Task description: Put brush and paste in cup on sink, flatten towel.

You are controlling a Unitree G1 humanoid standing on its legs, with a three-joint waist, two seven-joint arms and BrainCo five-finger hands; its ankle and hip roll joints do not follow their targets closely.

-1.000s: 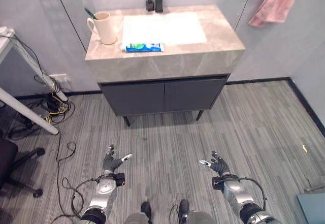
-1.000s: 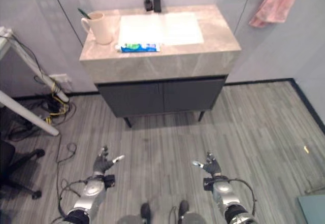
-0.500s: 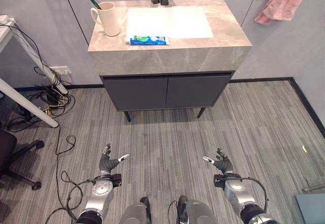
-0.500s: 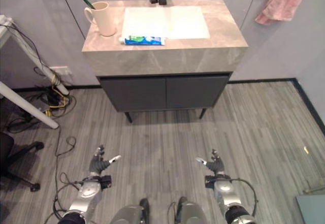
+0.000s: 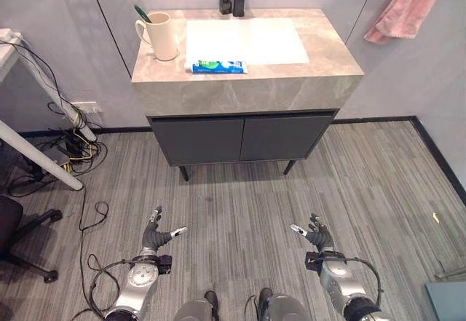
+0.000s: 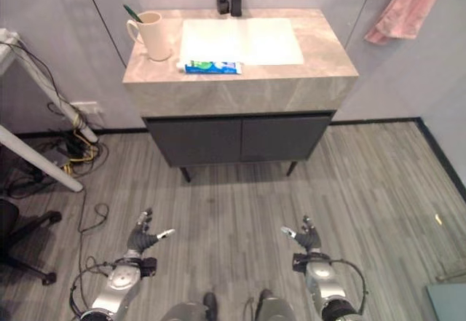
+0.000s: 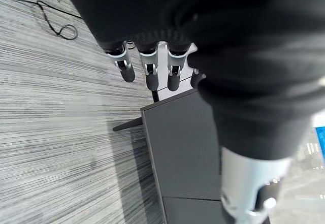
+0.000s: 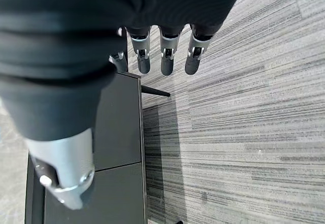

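Two hands are hanging low over the floor, well apart from the vanity: the left hand [image 5: 155,237] at about 7 o'clock and the right hand [image 5: 314,235] at about 5 o'clock, both with fingers straight and relaxed, holding nothing. One cup [image 5: 162,36] is standing on the sink counter [image 5: 320,44] at about 11 o'clock, with one brush [image 5: 141,14] already leaning inside it. One tube of paste [image 5: 218,66] is lying flat near the counter's front edge, at about 12 o'clock, just in front of the white basin [image 5: 245,40]. One pink towel [image 5: 408,6] is hanging bunched on the wall at about 1 o'clock.

Risk, as judged: the paste is lying close to the front edge, so a fumbled grasp could be pushing it off onto the floor; a careless insertion could be tipping the cup, since the leaning brush is already loading one side. The towel is hanging far to the side, so a reach from this stance is likely falling short.
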